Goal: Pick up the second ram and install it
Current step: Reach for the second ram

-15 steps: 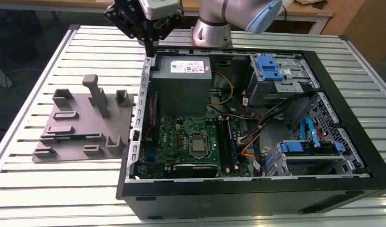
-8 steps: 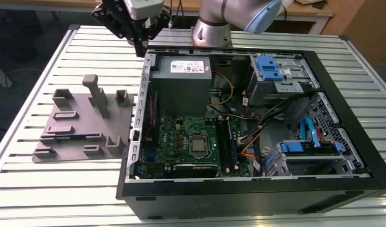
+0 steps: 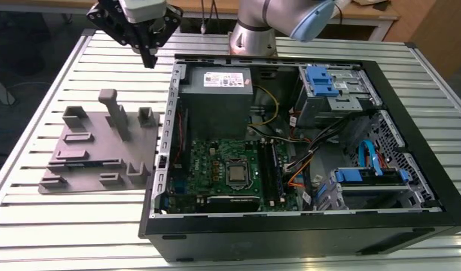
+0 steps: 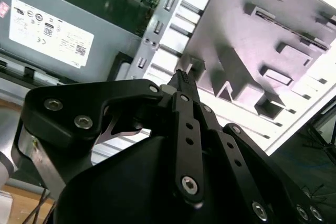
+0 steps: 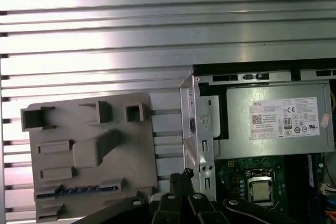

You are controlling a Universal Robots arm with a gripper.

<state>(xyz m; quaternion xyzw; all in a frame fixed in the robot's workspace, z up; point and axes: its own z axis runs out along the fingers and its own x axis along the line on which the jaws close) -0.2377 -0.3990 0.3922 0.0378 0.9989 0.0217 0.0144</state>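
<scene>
Looks to be the approach stage of the pick-up, with nothing lifted yet. Judged so from the hand (image 3: 149, 60), hanging high over the worktop (image 3: 72, 73), just off a corner of the open computer case (image 3: 290, 240) on the exterior view's left and well apart from the grey fixture (image 3: 95, 132). In the second wrist view, fingers (image 4: 186, 129) drawn together to a single tip, with no gap and nothing caught between them. Same closed, empty look in the first wrist view.

As for the second ram (image 5: 73, 189): seated on edge in a low slot of the fixture, near that block's side farthest from the hand. Shows in the first wrist view as a long, thin strip, dark with bluish-green glints, and in the exterior view as a faint dark line (image 3: 78, 165). Chips too small to make out.

Probably calls for opening the hand, coming down over the fixture, squaring the pads to the stick's flat faces, and gripping near mid-length. Thin board, so likely to bind in its slot if taken off-centre or tilted.
</scene>
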